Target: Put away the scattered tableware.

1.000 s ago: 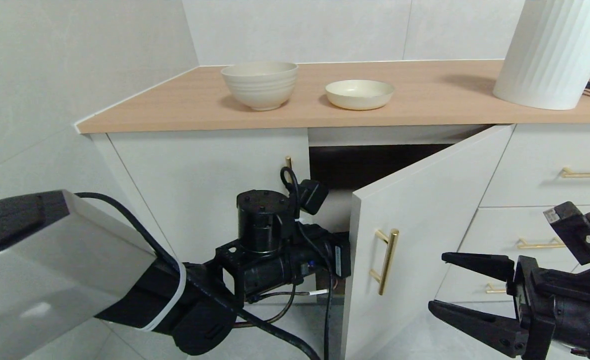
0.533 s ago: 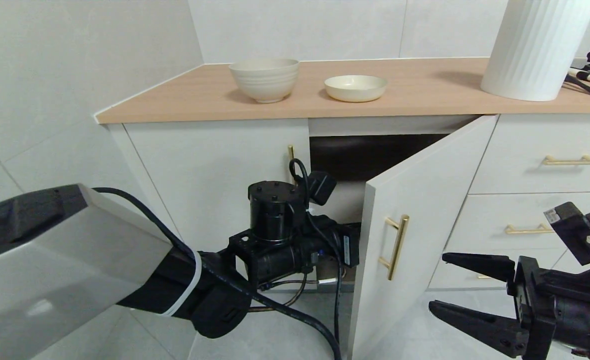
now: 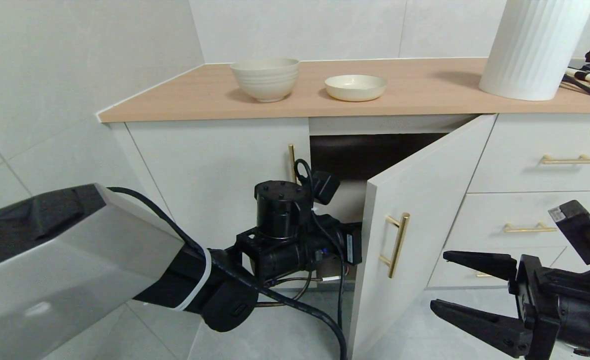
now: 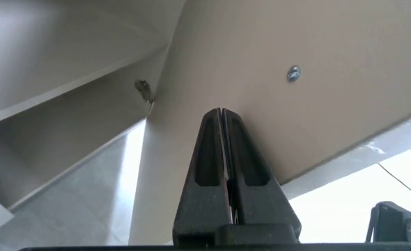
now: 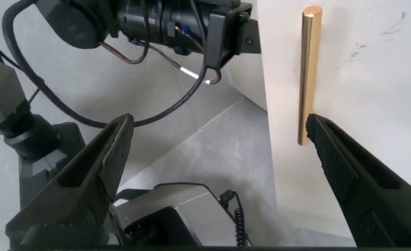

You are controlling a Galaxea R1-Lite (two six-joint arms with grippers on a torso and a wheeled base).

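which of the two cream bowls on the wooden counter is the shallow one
The smooth cream bowl on the right, nearer the tall white ribbed container; the ridged cream bowl to its left is much deeper.

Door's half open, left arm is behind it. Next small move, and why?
Probably push the cabinet door wider with the left gripper: shut, it points at the door's inner face, and the door stands only partly open. The right gripper hangs open near the handle, holding nothing. The bowl and shallow dish sit on the counter.
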